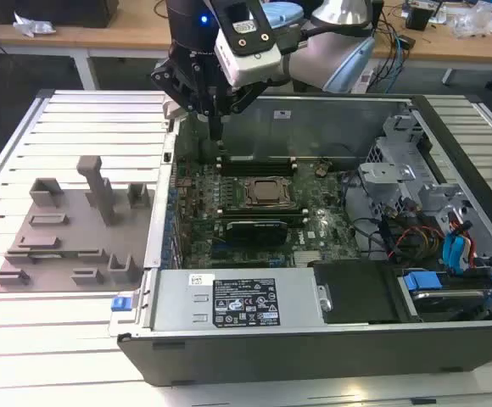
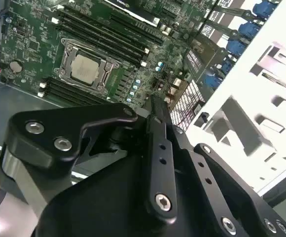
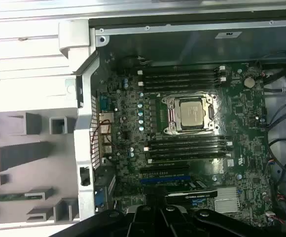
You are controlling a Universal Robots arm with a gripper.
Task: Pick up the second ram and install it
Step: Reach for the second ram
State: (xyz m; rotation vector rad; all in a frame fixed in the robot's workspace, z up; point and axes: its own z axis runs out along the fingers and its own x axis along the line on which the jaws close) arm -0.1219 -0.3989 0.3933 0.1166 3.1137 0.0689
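Black jointed gripper [image 2: 155,106], its fingers together, hangs above the green motherboard [image 3: 128,113] inside the open grey computer case [image 1: 314,343]. Well apart, the thin green ram stick [image 3: 5,196] lies in a grey moulded holder [image 1: 68,229] on the white slatted tabletop [image 1: 59,326].

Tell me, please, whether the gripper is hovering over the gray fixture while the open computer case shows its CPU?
No: the exterior view shows the gripper over the open computer case, by its wall nearest the gray fixture. The CPU does show.
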